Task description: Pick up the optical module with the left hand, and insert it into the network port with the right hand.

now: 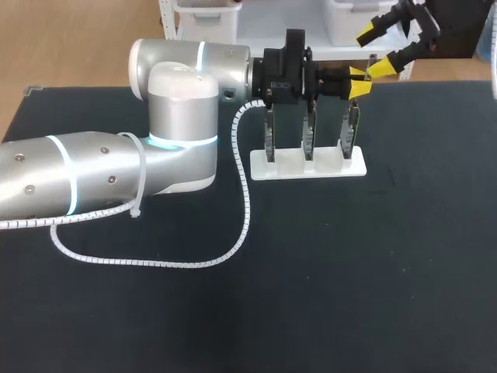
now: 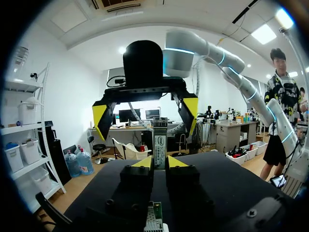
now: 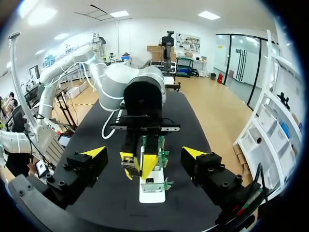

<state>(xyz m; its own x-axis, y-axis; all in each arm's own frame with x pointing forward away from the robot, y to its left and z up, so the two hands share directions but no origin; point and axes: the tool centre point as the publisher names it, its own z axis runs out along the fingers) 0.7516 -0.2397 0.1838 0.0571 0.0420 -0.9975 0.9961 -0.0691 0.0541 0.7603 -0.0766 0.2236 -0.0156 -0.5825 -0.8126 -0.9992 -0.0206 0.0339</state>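
Though past the pickup stage, holds the optical module [image 2: 159, 137] upright in the narrow-set jaws of the left gripper [image 2: 159, 163], just over the white stand [image 1: 307, 167] and its three upright port boards [image 1: 309, 132]. Faces, further right, the right gripper [image 1: 373, 53], spread wide and empty, near the module but apart from it. Leaves, by all appearance, the handover and the insertion into a port undone.

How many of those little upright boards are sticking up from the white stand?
3, in a row on the white stand: left board, middle board, and right board, above which the left gripper holds the module. None seems hidden.
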